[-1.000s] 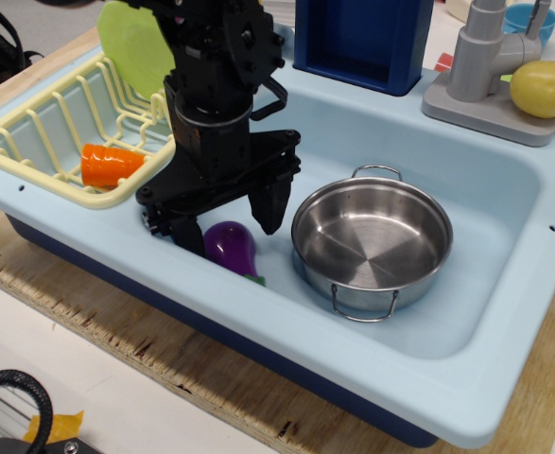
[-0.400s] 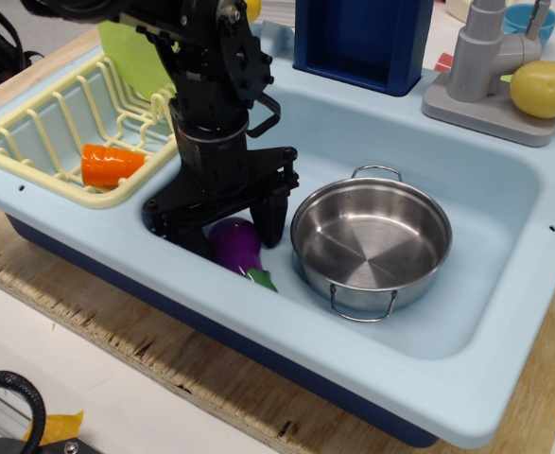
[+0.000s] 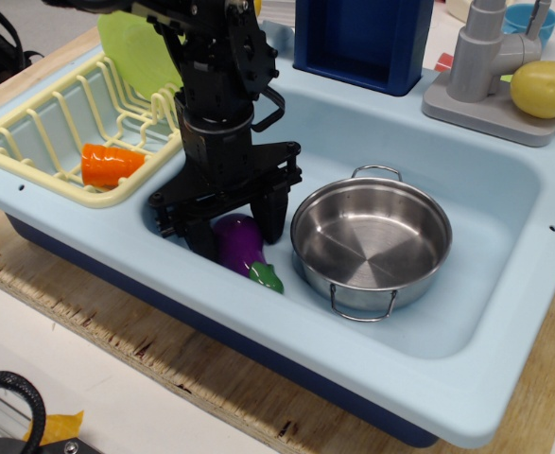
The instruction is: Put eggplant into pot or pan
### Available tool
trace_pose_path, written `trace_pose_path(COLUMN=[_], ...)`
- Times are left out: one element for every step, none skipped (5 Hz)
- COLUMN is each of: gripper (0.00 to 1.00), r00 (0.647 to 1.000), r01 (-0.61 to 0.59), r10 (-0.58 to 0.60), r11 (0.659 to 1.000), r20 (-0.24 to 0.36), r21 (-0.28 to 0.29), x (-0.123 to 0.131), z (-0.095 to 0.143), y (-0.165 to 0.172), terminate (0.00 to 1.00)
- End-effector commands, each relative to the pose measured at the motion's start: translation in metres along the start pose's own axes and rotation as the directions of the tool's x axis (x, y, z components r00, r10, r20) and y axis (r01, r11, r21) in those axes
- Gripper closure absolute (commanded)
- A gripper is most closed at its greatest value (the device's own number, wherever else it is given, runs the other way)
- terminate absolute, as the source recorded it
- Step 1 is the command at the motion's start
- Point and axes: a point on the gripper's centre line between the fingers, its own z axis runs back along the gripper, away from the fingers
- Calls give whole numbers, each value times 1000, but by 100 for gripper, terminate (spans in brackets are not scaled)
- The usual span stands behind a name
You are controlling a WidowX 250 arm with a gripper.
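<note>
The purple eggplant (image 3: 239, 242) lies on the sink floor at the front left, its green cap (image 3: 267, 277) pointing to the front right. My black gripper (image 3: 237, 232) is lowered over it, one finger on each side, both pressed against the purple body. The shiny steel pot (image 3: 372, 244) stands empty just right of the eggplant, with wire loop handles at its back and front. The gripper's right finger (image 3: 272, 216) is close to the pot's left rim.
A light blue sink basin (image 3: 504, 274) holds everything. A yellow dish rack (image 3: 31, 142) at the left holds an orange toy carrot and a green plate (image 3: 135, 43). A grey faucet (image 3: 480, 57), a yellow lemon-like object (image 3: 545, 88) and a blue box (image 3: 362, 38) stand at the back.
The gripper has come down lower around the eggplant and its fingers have drawn in. The eggplant has shifted slightly right and its green cap shows more.
</note>
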Motion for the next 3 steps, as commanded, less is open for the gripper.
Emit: trace_pose_path(gripper=[100, 100, 100], r00=[993, 985, 978], r01=[25, 34, 63], r10=[-29, -43, -58], r11=[999, 998, 998], r20=[111, 170, 198], r21=[44, 55, -21], x=[13, 18, 11], z=[61, 91, 98], y=[-1, -2, -22], terminate=[0, 0, 0])
